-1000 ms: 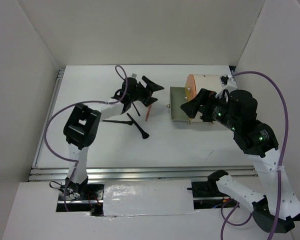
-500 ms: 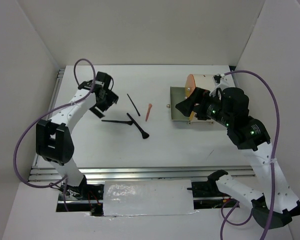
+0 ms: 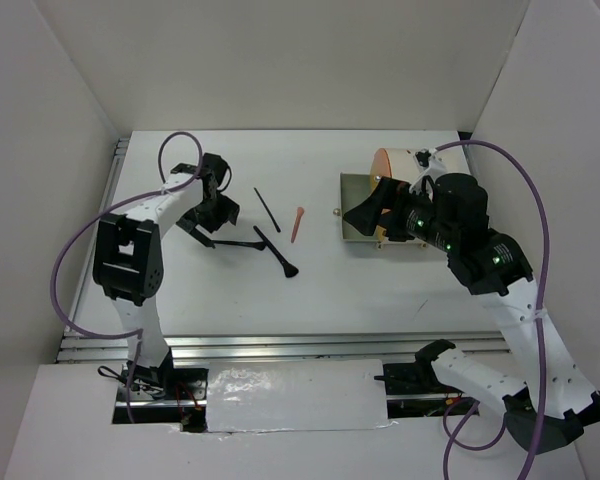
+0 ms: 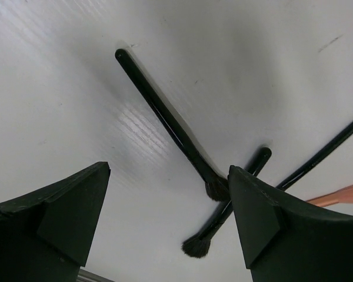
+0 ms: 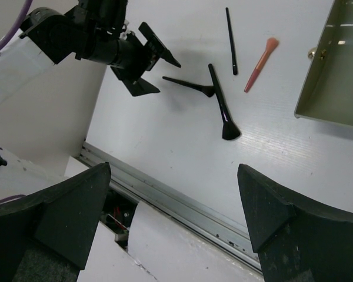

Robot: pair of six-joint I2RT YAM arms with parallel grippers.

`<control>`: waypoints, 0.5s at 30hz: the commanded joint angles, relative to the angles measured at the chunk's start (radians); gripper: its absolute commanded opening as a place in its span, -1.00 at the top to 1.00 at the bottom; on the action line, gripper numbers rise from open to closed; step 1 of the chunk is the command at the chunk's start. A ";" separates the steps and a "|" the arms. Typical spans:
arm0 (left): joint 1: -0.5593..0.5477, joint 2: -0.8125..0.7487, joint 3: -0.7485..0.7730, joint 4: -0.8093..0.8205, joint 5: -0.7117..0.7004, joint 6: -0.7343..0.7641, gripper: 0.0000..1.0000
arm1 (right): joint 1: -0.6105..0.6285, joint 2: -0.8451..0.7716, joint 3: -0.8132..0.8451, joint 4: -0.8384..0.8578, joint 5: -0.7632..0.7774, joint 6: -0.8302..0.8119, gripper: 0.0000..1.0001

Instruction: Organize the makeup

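Two black brushes lie crossed on the white table: one level (image 3: pixel 232 243), one slanted (image 3: pixel 276 252). A thin black stick (image 3: pixel 267 209) and a short orange-pink stick (image 3: pixel 297 224) lie behind them. My left gripper (image 3: pixel 207 216) is open and empty, low over the handle end of the level brush. In the left wrist view both brushes (image 4: pixel 167 120) (image 4: pixel 226 208) show between and beyond the open fingers, and the orange-pink stick (image 4: pixel 336 196) at the right edge. My right gripper (image 3: pixel 365 214) is open and empty, hovering over the tray. The dark grey tube is out of view.
A cream drum-shaped box (image 3: pixel 412 166) with an orange face lies at the back right, with an open olive metal tray (image 3: pixel 350 232) at its left. The right wrist view shows the tray's corner (image 5: pixel 335 70), the brushes (image 5: pixel 222 106) and the table's metal front rail (image 5: pixel 182 202).
My left gripper swung left away from the sticks, then came down by the level brush's handle end. My right gripper edged a little left over the tray. The makeup has not moved.
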 commanded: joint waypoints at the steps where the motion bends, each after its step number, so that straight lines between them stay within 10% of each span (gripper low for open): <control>1: -0.001 0.045 0.011 -0.025 0.044 -0.069 -0.90 | 0.010 -0.023 -0.014 0.049 -0.014 -0.003 -0.93; 15: -0.033 0.132 -0.029 0.056 0.092 -0.157 -0.74 | 0.025 -0.028 0.003 0.040 0.004 -0.018 -0.93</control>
